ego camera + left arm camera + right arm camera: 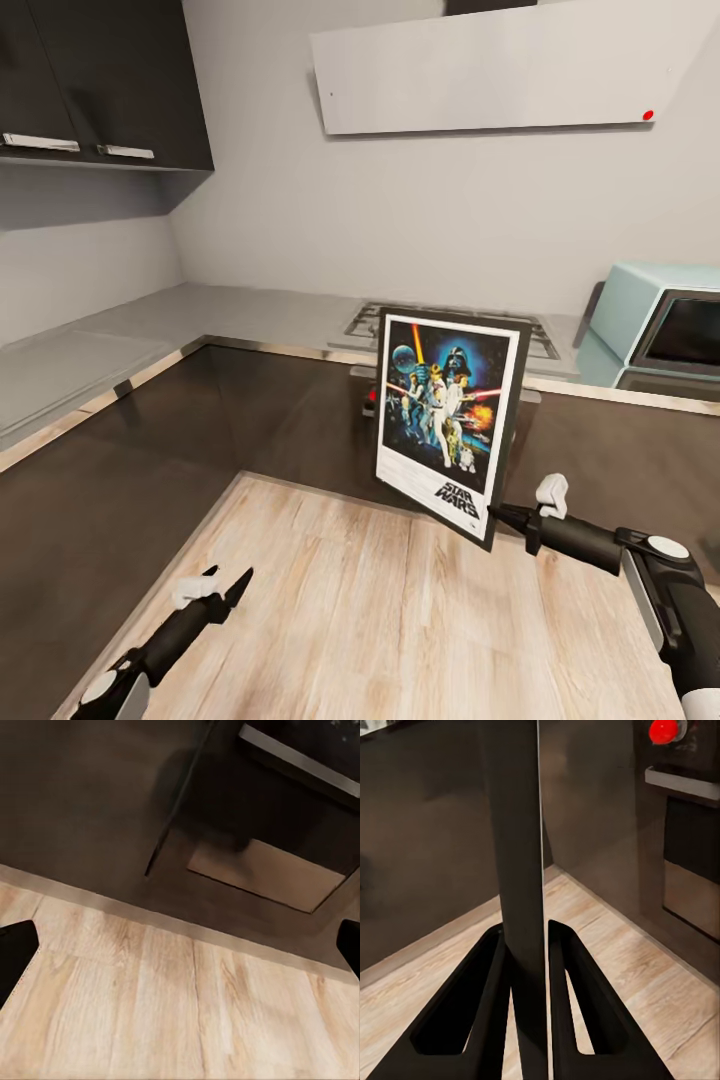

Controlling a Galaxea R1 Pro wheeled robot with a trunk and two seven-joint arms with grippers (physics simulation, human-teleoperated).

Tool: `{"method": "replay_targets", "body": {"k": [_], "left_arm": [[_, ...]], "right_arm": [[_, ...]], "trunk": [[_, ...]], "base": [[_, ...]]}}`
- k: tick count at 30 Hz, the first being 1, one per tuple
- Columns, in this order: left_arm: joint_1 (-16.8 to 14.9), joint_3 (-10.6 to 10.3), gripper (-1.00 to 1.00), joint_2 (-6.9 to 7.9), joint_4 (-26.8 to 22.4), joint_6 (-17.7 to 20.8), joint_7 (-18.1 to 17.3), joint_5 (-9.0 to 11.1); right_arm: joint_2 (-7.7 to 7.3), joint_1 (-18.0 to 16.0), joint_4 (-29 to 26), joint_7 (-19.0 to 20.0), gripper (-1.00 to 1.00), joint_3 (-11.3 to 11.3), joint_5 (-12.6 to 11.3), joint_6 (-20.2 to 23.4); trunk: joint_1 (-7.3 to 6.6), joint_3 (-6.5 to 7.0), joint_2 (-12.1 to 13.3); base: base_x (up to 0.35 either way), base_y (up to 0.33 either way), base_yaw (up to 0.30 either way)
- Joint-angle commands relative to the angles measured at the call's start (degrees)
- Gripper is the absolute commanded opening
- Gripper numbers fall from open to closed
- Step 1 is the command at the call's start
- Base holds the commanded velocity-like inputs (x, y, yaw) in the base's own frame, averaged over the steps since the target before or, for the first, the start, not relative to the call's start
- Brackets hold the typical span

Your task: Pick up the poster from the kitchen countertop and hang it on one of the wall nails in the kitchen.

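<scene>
The poster [450,420], a black-framed Star Wars print, hangs upright in the air in front of the hob, slightly tilted. My right gripper [503,516] is shut on its lower right corner. In the right wrist view the frame [521,870] runs edge-on between the two black fingers [472,1005]. My left gripper [225,585] is low at the left over the wooden floor, open and holding nothing, its fingertips [15,952] spread wide. The pale grey kitchen countertop [250,305] runs along the wall behind the poster. The wall nails are out of view.
A steel gas hob [540,340] is set in the counter behind the poster. A mint-coloured appliance [665,325] stands at the right. A pale range hood [500,70] with a red dot hangs above, and dark upper cabinets [100,80] at the left. Dark lower cabinets [280,410] border the wooden floor [400,620].
</scene>
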Motion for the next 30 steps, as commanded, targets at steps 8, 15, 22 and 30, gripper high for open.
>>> {"method": "replay_targets", "body": {"k": [8, 15, 22, 30], "left_arm": [[0.0, 2.3, 1.00, -0.06, 0.5, 0.1, -0.3, 0.1], [0.0, 2.4, 1.00, -0.11, 0.6, 0.2, -0.1, 0.0], [0.0, 2.4, 1.00, -0.16, 0.6, 0.2, -0.1, 0.0], [0.0, 2.4, 1.00, -0.16, 0.6, 0.2, -0.1, 0.0]], "right_arm": [[0.14, 0.0, -0.2, 0.2, -1.00, -0.1, -0.1, 0.7], [0.10, 0.0, -0.3, 0.2, -1.00, -0.1, -0.1, 0.8], [0.14, 0.0, -0.3, 0.2, -1.00, -0.1, -0.1, 0.7], [0.15, 0.0, -0.4, 0.2, -1.00, 0.0, -0.2, 0.7]], "trunk": [[0.00, -0.05, 0.0], [0.00, -0.05, 0.0], [0.00, -0.05, 0.0], [0.00, -0.03, 0.0]], "base": [[0.000, 0.000, 0.180], [-0.009, -0.020, 0.273], [-0.173, -0.210, 0.103], [-0.164, -0.178, 0.006]]}}
